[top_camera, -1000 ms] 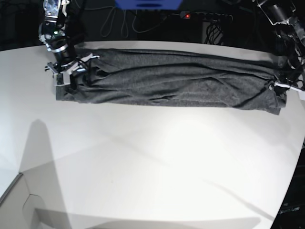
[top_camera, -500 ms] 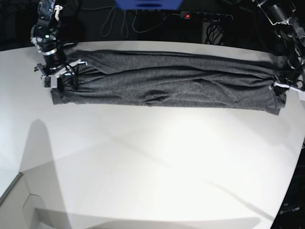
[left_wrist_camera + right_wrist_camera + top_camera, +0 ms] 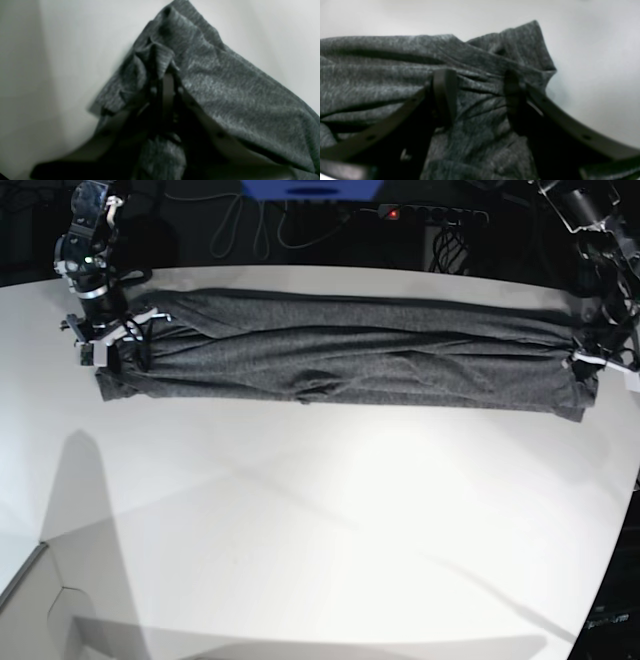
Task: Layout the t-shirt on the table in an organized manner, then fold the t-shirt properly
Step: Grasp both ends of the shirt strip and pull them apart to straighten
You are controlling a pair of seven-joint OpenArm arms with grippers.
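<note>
The left gripper, a black two-fingered claw at the right edge of the base view, has its jaws pressed together on a bunched fold of the dark heather-grey knit t-shirt. The right gripper, a matching black claw at upper left, stands with fingers spread apart, straddling the cloth.

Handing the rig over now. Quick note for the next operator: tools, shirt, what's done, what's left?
Left tool: shut on the shirt, pinching a bunched end at the base view's right.
Right tool: jaws apart, straddling the other bunched end; whether it holds cloth is unclear.
Shirt: stretched into a long, narrow, wrinkled band along the far side of the table.
Done: shirt pulled out lengthwise.
Left: spread it flat, smooth it, then fold.
</note>
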